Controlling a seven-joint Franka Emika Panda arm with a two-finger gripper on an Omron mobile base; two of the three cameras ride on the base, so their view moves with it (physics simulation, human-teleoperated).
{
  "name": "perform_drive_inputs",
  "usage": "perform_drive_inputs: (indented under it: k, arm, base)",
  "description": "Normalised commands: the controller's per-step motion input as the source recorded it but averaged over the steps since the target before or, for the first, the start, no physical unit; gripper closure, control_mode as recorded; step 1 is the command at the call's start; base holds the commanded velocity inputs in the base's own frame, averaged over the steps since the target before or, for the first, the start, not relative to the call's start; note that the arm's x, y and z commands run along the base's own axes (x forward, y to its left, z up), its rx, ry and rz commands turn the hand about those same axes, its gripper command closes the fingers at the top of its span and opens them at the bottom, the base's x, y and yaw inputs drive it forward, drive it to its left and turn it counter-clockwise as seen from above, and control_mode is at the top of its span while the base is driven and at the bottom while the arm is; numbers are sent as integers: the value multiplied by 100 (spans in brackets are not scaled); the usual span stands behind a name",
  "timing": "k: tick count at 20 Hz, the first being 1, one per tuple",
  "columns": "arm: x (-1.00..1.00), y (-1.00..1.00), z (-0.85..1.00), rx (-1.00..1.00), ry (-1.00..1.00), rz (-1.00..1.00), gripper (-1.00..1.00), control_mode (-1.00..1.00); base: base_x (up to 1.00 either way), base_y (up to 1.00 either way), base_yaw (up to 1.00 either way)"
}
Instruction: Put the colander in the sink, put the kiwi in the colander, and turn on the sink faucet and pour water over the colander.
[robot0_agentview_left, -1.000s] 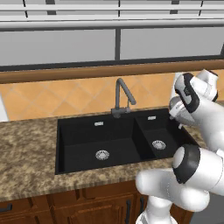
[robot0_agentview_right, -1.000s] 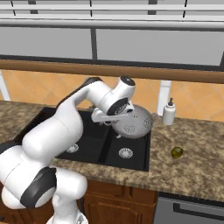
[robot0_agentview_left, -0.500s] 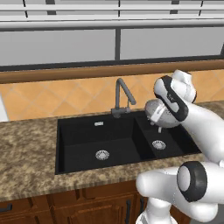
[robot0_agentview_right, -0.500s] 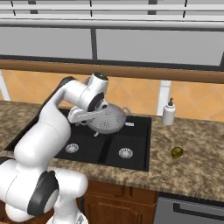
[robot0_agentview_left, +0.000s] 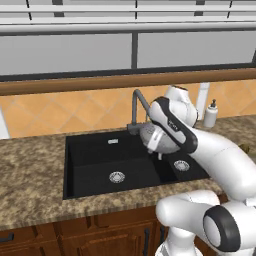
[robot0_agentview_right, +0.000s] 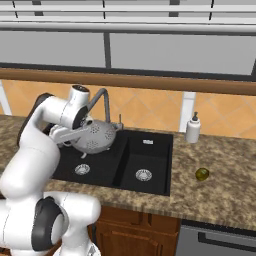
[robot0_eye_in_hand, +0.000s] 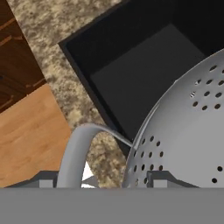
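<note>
Gripper (robot0_agentview_right: 64, 134) clamped on a loop handle, the colander (robot0_agentview_right: 95, 136) hangs above the sink (robot0_agentview_right: 150, 165), over the basin at the faucet's (robot0_agentview_right: 101, 100) seven o'clock. Judged risk: the tilted bowl knocks the spout or slips. The right base view clearly shows the kiwi (robot0_agentview_right: 202, 174) waiting on the counter (robot0_agentview_right: 220, 195) at three o'clock.

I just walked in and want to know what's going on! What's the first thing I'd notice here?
The big white robot arm holds a shiny holey colander by its handle, up in the air over the black sink, right by the faucet. A little green kiwi waits on the speckled counter to the sink's right.
</note>
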Motion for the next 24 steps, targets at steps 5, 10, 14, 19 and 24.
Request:
perform_drive_inputs:
  k: [5, 10, 14, 19, 24]
  arm:
    - [-11, 69, -30, 0, 3, 1, 100, -100]
    - [-12, 36, -45, 0, 6, 4, 100, -100]
    - [0, 14, -47, -2, 0, 7, 100, -100]
    - [3, 2, -43, -2, 0, 5, 100, -100]
    - [25, 0, -26, 0, 0, 1, 100, -100]
  base:
    - [0, 0, 0]
    - [0, 0, 0]
    - [0, 0, 0]
    - [0, 0, 0]
    - [0, 0, 0]
